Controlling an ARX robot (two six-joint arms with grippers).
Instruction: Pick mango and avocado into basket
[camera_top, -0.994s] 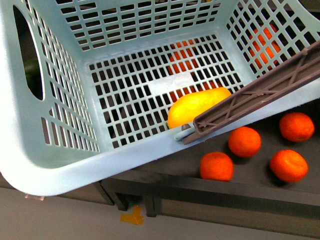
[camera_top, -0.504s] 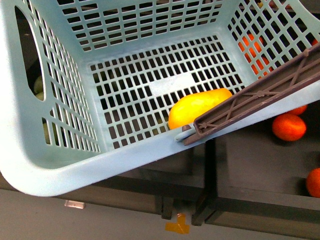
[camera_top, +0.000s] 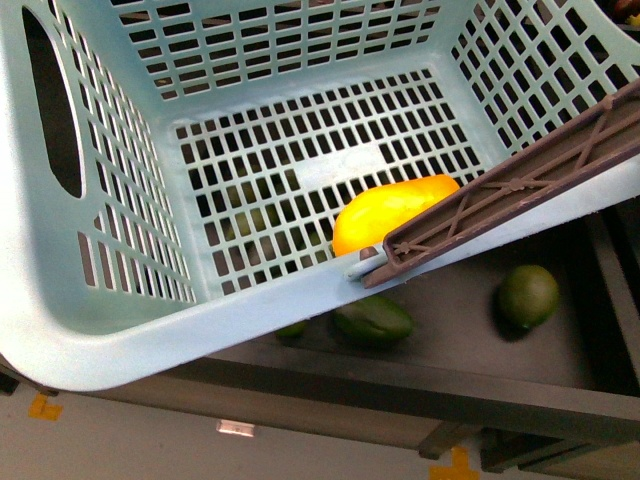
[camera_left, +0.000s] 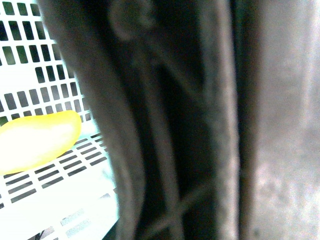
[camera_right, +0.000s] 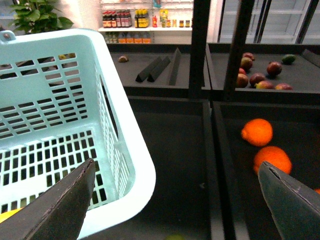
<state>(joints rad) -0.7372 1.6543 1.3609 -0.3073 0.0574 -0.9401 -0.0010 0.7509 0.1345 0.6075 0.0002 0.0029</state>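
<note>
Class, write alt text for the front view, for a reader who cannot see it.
A yellow mango lies inside a teal slotted basket, beside its brown handle. Outside, two dark green avocados rest on a black shelf.

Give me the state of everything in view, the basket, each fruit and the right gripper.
Light teal slotted plastic basket: holding one fruit.
Brown folding handle: raised above the basket.
Smooth yellow mango: lying inside the basket.
Elongated dark green avocado: on the dark shelf, outside the basket.
Rounder dark green avocado: same shelf, outside the basket.
Right gripper: open, empty.
</note>
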